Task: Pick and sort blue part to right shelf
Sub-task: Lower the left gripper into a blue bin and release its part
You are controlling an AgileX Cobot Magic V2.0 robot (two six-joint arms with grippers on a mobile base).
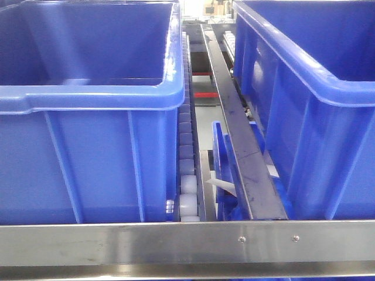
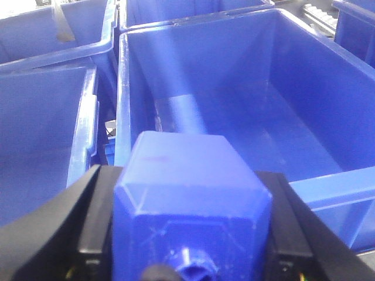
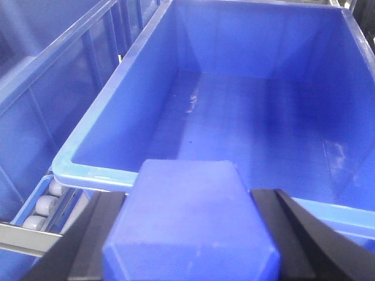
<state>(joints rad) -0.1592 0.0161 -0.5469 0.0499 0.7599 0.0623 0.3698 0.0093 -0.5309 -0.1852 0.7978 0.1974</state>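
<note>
The left gripper (image 2: 190,225) was clamped on a blue part (image 2: 187,175), its black fingers (image 2: 96,222) pressed against the block's two flanks. This part was solid blue plastic, squat and square, with sloped shoulders running down to a short stubby cap that faced the left wrist camera. A faint dark smudge marked its top face. Beyond and below it lay a large open blue bin (image 2: 281,76). The right gripper (image 3: 190,234) pinched a second blue part (image 3: 190,211) the same way, one dark finger on each side. Only its smooth flat top and bevelled edges showed, and the cap was hidden. It hung just at the pale near rim of another blue bin (image 3: 258,41). In the front view, the right shelf (image 1: 176,240) showed its brushed steel rail, white roller tracks (image 1: 186,181) and two big bins, one on each side of the tracks. No arm appeared there.
</note>
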